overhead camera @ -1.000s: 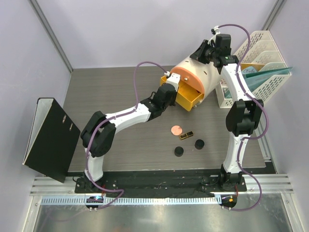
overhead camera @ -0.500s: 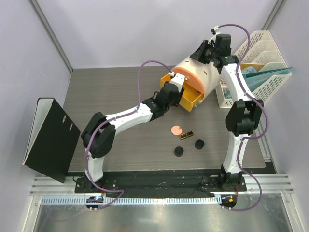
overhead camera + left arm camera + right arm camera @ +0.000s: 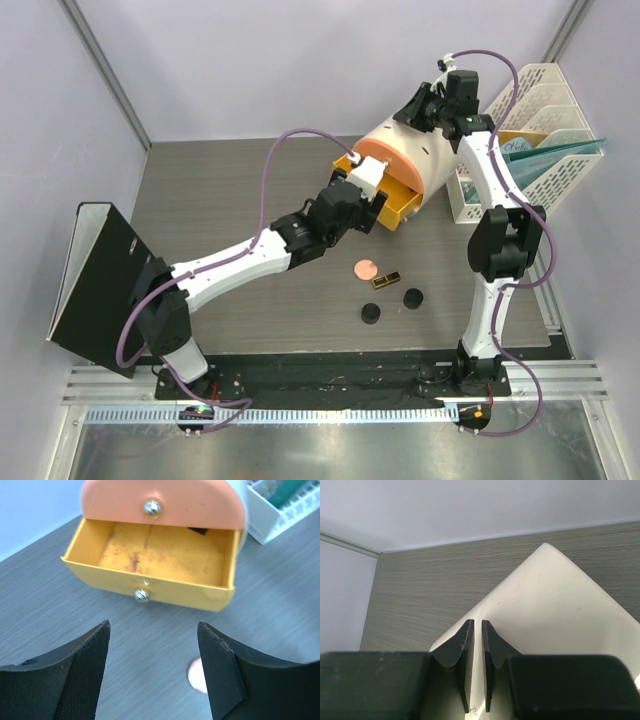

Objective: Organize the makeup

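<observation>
A pink round compact (image 3: 366, 268), a black-gold lipstick (image 3: 386, 279) and two black round jars (image 3: 412, 297) (image 3: 371, 314) lie on the table in front of the drum box. My left gripper (image 3: 367, 203) is open and empty, just in front of the open yellow drawer (image 3: 392, 206). In the left wrist view the gripper (image 3: 152, 627) faces the drawer (image 3: 160, 555), which holds a dark item (image 3: 198, 530) at its back. The compact's edge (image 3: 195, 678) shows beside the right finger. My right gripper (image 3: 424, 106) rests shut on the box top (image 3: 555, 600). The bottles are out of view.
The cream drum box (image 3: 405, 150) has a closed orange drawer (image 3: 165, 500) above the yellow one. A white desk organizer (image 3: 530, 110) stands at the back right. A black binder (image 3: 105, 285) leans at the left edge.
My left arm has stretched out and lowered its elbow, and its gripper has risen, still in front of the yellow drawer. The right arm has not moved.
</observation>
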Available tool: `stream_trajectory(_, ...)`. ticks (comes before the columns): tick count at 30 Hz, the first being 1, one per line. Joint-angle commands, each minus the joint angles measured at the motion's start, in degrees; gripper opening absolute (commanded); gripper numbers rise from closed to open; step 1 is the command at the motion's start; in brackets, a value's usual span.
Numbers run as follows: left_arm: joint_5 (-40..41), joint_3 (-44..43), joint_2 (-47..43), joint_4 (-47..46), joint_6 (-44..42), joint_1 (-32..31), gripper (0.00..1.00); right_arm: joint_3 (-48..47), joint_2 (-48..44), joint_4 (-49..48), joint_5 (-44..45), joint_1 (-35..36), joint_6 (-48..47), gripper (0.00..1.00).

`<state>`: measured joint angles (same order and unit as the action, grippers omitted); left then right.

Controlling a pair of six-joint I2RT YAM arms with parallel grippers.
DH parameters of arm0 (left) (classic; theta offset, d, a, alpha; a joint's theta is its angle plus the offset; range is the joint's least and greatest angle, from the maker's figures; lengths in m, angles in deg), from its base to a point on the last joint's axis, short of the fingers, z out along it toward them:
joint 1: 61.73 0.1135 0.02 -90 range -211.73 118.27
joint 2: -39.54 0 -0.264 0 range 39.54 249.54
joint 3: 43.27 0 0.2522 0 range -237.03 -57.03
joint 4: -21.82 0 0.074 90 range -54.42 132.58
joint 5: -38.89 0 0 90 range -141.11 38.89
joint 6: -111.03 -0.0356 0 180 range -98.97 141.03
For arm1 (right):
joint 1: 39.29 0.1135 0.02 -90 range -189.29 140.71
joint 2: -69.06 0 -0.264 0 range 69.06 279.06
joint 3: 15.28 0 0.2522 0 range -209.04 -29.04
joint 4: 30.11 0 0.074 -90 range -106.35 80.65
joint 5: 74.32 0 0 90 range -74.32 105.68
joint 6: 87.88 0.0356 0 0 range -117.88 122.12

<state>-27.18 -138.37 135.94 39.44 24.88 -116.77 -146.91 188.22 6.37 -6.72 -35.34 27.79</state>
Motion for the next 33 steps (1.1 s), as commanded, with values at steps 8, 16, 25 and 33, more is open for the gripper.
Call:
stream_trajectory(8,-21.16,2.06,1.25,24.70,-7.37,-5.42,0.70,3.25,1.70,9.71,1.30,-0.61,-1.59,0.18)
stream_trajectory(16,-37.80,4.96,2.82,26.73,-7.46,-5.51,0.67,5.10,1.08,9.71,1.21,-0.61,-1.59,0.18)
stream_trajectory(25,-38.86,0.58,10.29,29.70,-8.60,-7.96,0.66,6.15,0.64,9.71,0.95,-0.61,-1.50,0.18)
stream_trajectory(33,-37.63,-5.93,17.50,31.65,-10.10,-9.64,0.67,6.07,0.82,9.62,0.77,-0.61,-1.41,0.18)
